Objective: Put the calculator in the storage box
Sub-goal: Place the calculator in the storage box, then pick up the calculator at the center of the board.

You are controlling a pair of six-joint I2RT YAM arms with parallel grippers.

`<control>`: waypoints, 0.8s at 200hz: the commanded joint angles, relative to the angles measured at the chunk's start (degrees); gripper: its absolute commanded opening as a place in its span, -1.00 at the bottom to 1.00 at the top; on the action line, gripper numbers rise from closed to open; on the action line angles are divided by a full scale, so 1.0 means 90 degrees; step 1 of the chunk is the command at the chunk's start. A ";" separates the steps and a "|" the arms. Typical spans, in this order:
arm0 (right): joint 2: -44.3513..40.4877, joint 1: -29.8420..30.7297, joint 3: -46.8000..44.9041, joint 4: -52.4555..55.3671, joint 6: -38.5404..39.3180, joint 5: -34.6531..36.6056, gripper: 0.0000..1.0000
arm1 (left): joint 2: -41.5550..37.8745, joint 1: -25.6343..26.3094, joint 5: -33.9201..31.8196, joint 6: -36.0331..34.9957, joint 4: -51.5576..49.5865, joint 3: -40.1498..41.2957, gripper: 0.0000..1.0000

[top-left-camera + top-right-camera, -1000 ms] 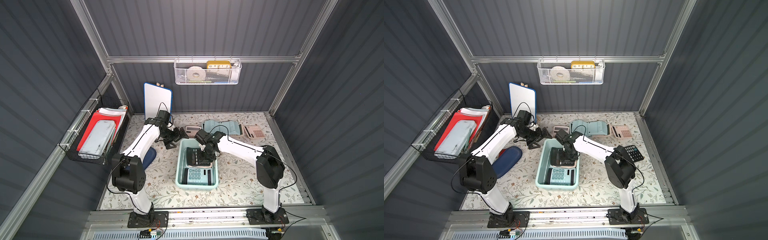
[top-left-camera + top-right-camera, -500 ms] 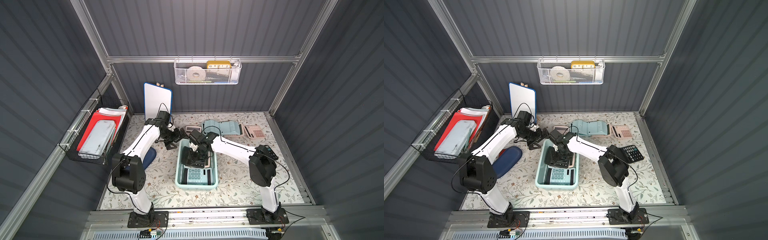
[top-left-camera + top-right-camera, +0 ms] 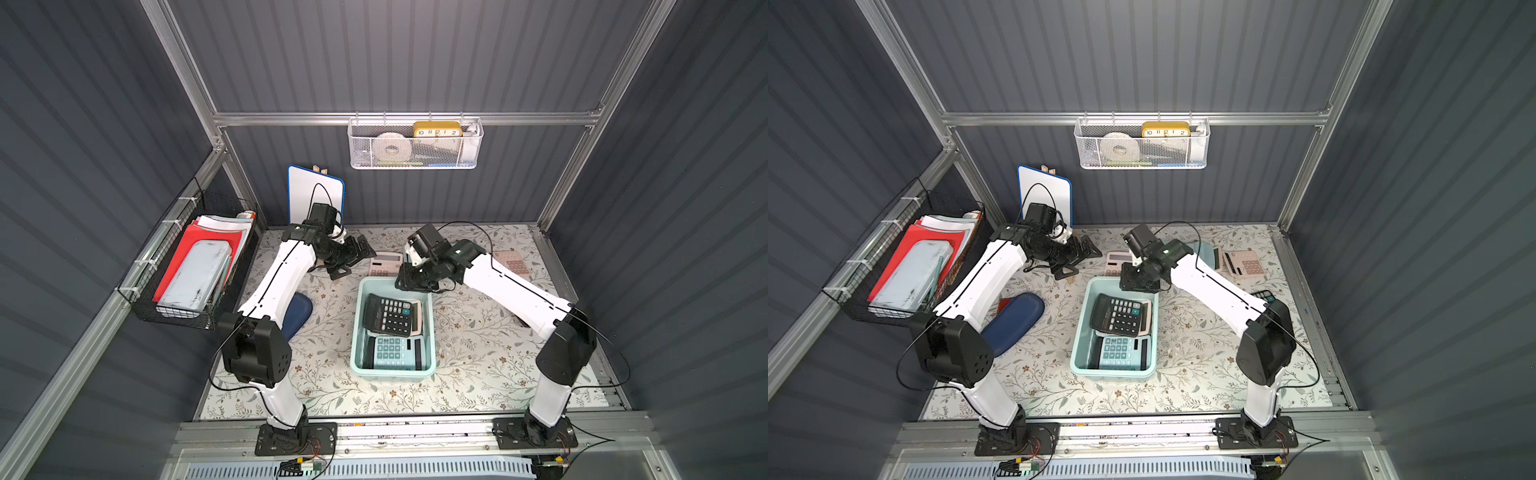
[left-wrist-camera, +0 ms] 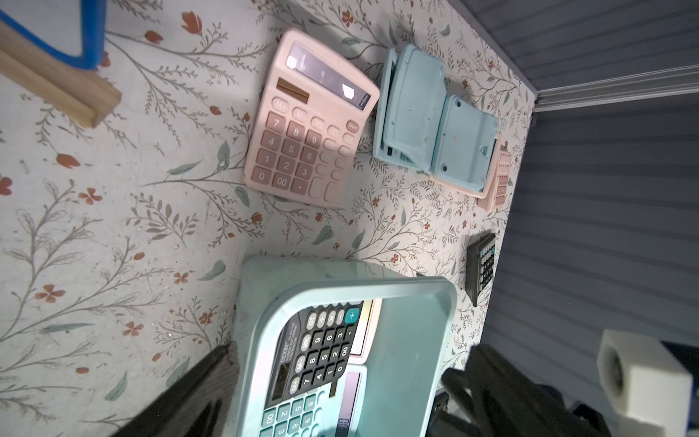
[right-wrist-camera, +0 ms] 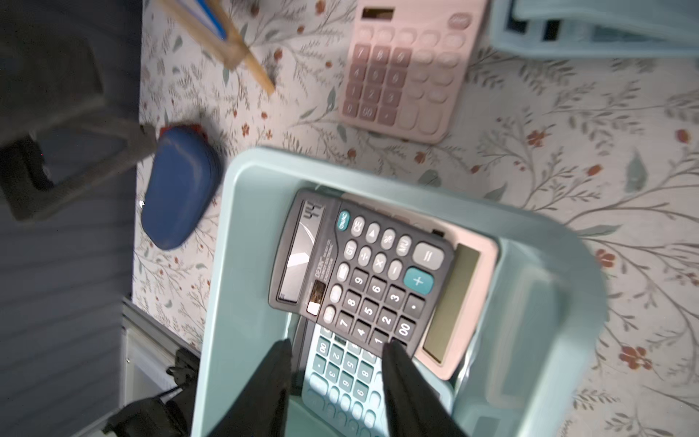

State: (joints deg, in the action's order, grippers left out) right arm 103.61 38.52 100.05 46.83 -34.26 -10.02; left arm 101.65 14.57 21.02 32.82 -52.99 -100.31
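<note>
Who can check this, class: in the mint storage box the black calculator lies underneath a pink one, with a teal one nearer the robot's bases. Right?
Not quite: in the storage box the black calculator lies on top of the pink calculator, not underneath it, as the right wrist view shows. The rest holds.

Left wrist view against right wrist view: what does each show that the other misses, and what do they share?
Only the left wrist view: a stray black calculator at the edge of the mat, and a second pink calculator partly under the pale blue desk item. Only the right wrist view: the navy case. Both: the box, the black calculator inside it overlapping a teal calculator, the pink calculator on the mat, and that desk item.
</note>
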 commanded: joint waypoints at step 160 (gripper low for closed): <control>-0.0024 -0.2542 -0.1662 -0.2527 -0.2211 -0.1631 0.32 | 0.2929 0.0167 -0.0367 -0.0258 0.0058 -0.2580 0.99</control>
State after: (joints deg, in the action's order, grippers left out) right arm 101.49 16.16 85.58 26.46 -52.95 -21.69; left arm 126.69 15.11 16.86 30.87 -52.62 -122.85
